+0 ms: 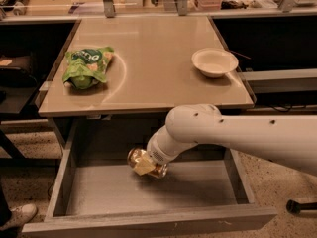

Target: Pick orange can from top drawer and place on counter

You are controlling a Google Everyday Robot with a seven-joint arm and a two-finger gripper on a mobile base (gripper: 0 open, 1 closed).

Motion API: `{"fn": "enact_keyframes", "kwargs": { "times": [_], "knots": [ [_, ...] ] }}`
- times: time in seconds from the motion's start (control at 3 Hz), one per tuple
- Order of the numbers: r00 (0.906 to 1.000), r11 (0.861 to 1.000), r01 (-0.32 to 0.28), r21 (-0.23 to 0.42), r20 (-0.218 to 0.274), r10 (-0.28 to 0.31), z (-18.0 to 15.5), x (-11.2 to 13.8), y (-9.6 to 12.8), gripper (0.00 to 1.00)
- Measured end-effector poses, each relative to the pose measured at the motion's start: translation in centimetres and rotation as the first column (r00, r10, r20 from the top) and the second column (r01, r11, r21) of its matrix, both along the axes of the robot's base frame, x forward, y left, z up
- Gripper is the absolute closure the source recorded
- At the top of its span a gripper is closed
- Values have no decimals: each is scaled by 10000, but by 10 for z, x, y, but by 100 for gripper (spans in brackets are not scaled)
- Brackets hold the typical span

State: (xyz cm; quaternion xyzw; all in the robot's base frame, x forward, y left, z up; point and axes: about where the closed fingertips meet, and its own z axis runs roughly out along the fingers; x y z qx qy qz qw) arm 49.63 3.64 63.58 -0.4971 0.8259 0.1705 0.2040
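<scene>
The large glossy beige-tan rectangular counter (148, 83) carries two items. A crumpled green snack bag (88, 66) lies near its left edge. A shallow round white bowl (214, 62) stands upright near its right edge, well apart from the bag. Below the counter, inside the open grey top drawer (148, 192), the gripper (144, 166) clamps the small shiny golden-orange can (133, 157).

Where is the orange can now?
In the camera view, the orange can sits in the open top drawer, back middle, below the front edge of the counter, with the gripper against it.
</scene>
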Motion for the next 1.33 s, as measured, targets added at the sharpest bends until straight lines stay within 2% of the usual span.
{"fn": "enact_keyframes", "kwargs": {
  "times": [0.33,0.67,1.0,1.33],
  "knots": [
    [9974,9965,723,-430,57,-721,54,-9,-28,100],
    [9959,9926,853,-862,374,-823,111,-14,-39,100],
    [9948,9910,711,-1133,801,-622,162,-19,-36,100],
    [9918,9905,419,-1307,1255,-254,202,-12,-25,100]
  ]
}}
